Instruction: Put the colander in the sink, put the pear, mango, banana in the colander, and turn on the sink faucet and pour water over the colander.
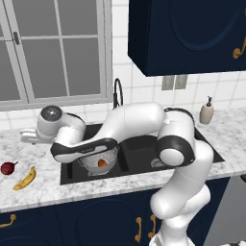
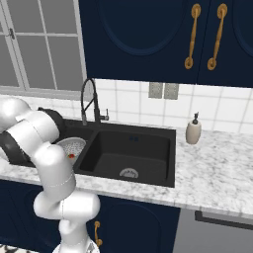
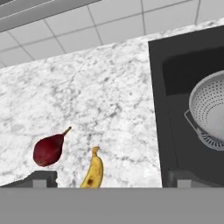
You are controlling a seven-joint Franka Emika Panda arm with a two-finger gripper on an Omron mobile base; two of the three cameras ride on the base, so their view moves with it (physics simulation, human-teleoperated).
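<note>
On your far left, the dark maroon stemmed pear [image 1: 7,167] lies on the speckled marble counter [image 1: 43,185], with the curved yellow banana [image 1: 26,178] just beside it to the right. Your gripper [image 3: 109,180] hangs above them with its jaws spread wide and nothing between them. Further right, the silver perforated metal colander [image 1: 98,162] sits in the left basin of the matte black double sink [image 1: 139,168], holding the red-orange mango [image 1: 101,163]. The tall black gooseneck faucet [image 2: 90,101] stands behind.

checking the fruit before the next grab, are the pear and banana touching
Apart. The hand view shows bare marble counter between the pear and the banana; the left base view shows the same gap.
</note>
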